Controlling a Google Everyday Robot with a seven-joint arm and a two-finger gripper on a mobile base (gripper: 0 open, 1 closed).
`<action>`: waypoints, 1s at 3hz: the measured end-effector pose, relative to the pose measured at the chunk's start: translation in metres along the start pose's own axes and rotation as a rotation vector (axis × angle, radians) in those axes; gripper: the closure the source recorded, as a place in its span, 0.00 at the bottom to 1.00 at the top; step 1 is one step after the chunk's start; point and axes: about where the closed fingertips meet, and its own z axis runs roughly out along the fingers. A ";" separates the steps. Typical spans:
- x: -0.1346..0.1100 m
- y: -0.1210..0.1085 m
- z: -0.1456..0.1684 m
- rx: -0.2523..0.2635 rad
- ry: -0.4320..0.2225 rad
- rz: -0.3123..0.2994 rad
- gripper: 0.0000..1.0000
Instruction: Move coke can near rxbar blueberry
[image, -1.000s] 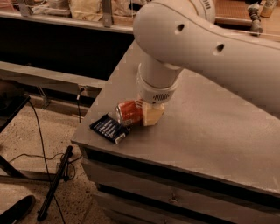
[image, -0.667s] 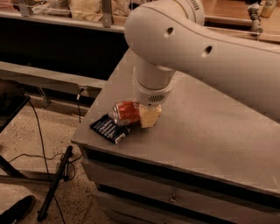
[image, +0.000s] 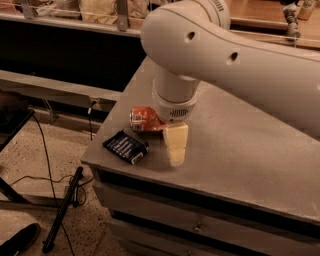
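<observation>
At the left, close to the front corner of the table (image: 250, 150), the rxbar (image: 125, 146) lies flat, its long axis slanting from upper left down to lower right, with the pale end nearest the table's front edge. Just above and to the right of it lies the coke can (image: 145, 119), on its side, near the bar but apart from it, with a narrow strip of bare table between the two. The can's long axis runs roughly across the picture: its silver end faces left, and its other end disappears under the arm's thick white wrist. Right of the can, the gripper (image: 175, 145) hangs down from that wrist toward the table, its pale tip reaching a little lower in the picture than the can and level with the bar's near end. So the can lies to the left of the gripper and slightly farther back, just beside it or touching it; the wrist hides the place where they meet. The gripper is open, and it does not have the can in its grasp. As I judge it, the can already sits close to the bar, so any coming move is only the gripper drawing away, leaving the can where it lies.
</observation>
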 end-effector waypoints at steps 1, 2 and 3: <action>0.011 0.006 -0.008 0.019 -0.005 0.033 0.00; 0.031 0.017 -0.020 0.029 -0.011 0.095 0.00; 0.057 0.027 -0.037 0.030 -0.043 0.172 0.00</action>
